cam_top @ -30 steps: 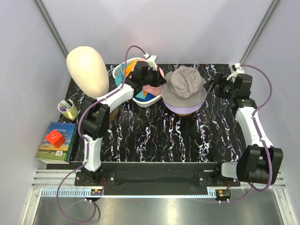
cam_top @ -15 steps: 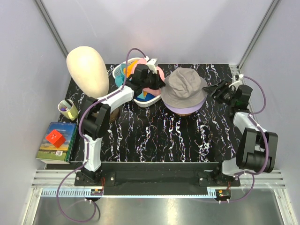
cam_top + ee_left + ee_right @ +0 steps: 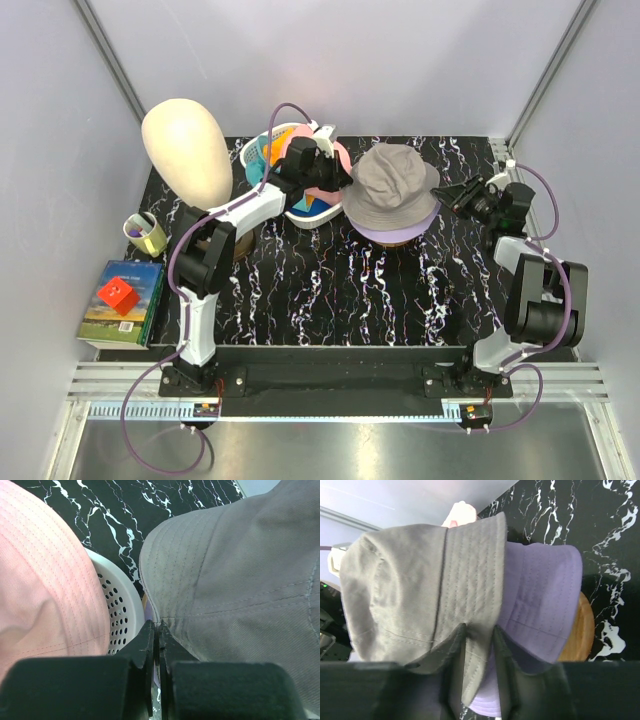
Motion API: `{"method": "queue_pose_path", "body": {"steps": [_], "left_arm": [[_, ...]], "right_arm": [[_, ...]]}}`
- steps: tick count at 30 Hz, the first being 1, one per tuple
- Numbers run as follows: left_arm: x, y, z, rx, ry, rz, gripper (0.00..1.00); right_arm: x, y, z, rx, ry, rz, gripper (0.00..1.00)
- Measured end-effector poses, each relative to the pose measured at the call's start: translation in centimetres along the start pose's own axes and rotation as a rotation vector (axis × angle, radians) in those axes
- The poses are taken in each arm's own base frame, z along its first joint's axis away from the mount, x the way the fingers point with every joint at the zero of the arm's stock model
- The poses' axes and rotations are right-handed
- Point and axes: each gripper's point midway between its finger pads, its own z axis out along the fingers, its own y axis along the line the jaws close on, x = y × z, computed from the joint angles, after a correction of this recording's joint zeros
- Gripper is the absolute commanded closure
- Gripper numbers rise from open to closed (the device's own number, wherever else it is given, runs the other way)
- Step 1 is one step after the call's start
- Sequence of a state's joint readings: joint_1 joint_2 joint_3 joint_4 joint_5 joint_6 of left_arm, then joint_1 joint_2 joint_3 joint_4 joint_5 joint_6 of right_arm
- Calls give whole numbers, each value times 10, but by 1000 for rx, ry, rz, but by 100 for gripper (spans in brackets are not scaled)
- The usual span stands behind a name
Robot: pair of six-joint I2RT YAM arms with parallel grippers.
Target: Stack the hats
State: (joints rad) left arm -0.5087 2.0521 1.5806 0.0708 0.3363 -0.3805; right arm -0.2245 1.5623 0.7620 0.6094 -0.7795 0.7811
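The right claw (image 3: 479,632) has its fingers part open, one on each side of the near brim of the grey bucket hat (image 3: 420,575). The brim enters the gap edge-on. The gap looks wider than the fabric, so a firm pinch is not confirmed. The crown lies directly ahead of this claw. The lavender hat (image 3: 540,600) sits beneath the grey one and shows to the claw's right, resting on a round wooden stand (image 3: 577,630).

The left claw (image 3: 157,627) has its fingers fully closed, with the tips against the opposite brim edge of the same hat. Whether any fabric is trapped between them cannot be determined. To this claw's left are the white perforated basket (image 3: 120,610) and the pink hat (image 3: 40,580) in it.

Governing relation: the grey bucket hat lies between the two claws (one at each end of a brim line across the tabletop (image 3: 330,290)). Any seating or lifting move probably depends on both claws acting along that line. A one-sided pull risks dragging the hat off the lavender one.
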Motion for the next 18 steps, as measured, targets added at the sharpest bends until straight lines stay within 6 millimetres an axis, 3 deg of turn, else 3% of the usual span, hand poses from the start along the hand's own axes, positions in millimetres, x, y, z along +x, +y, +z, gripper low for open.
{"method": "queue_pose_path", "body": {"steps": [4,10,18], "left_arm": [[0,-1,0,2,1,1,100],[3,-6,2,7,5,17,100],[6,-11,4,0,6,42,100]], "right_arm": [[1,-3,1,5,4,12,100],[4,-9,0,33,10,6,100],[18,-45,-6,202,38,1,100]]}}
